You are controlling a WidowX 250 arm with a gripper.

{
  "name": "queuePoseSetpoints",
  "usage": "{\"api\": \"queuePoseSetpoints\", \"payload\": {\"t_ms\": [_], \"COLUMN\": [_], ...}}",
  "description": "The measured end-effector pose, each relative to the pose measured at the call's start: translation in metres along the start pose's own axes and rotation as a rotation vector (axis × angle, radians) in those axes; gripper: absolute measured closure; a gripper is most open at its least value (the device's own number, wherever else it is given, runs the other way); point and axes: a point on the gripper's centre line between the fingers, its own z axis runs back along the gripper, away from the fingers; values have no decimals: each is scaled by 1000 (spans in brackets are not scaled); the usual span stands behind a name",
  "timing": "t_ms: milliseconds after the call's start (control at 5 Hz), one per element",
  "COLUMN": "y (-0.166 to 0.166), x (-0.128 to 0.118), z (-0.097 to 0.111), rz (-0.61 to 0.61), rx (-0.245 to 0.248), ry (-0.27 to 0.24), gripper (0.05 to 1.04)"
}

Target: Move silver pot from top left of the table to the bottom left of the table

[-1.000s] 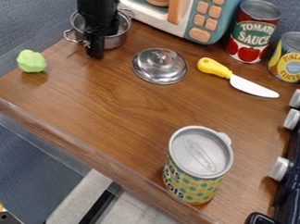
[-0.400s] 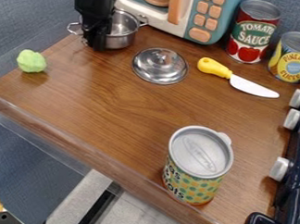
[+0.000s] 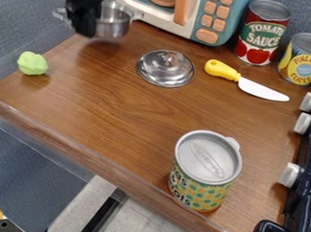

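The claw (image 3: 88,30) is at the far left, clamped on the silver pot (image 3: 114,21), seemingly by the left part of its wall. The pot is upright or close to it, its loop handles out to left and right, and a soft shadow on the bench (image 3: 123,105) under it suggests that its base is off the wood. I judge the grasp and the lift as made, with the carry to the near left being the step in hand.

The next move calls for bringing the pot nearer along the left side, level and at some height, then lowering it gently. The green lump (image 3: 33,64) sits by the left edge, between the pot and the near-left part, so the path should go over it or pass on its right. Swinging too far right could knock the shiny lid (image 3: 166,68), which lies on the bench with its knob up. The bench's near edge slants, so a release too far out might tip the pot off.

Just right of the pot is the toy microwave (image 3: 216,21); the handle on that side needs room to come away. Farther right lie the yellow-handled knife (image 3: 263,90), the red can (image 3: 262,35) and the yellow can (image 3: 302,61). The dotted can (image 3: 204,175) stands near right, well apart from the likely route.
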Motion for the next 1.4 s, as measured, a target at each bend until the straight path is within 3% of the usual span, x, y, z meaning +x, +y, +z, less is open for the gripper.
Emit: {"api": "queuePoseSetpoints", "payload": {"t_ms": [400, 800, 1200, 1400], "y": [55, 129, 149, 142], "x": [-4, -20, -28, -28], "z": [28, 12, -10, -21], "rz": [29, -42, -153, -175], "rx": [2, 6, 17, 22], "ry": [16, -1, -49, -72], "gripper": [1011, 1011, 1011, 1011]}}
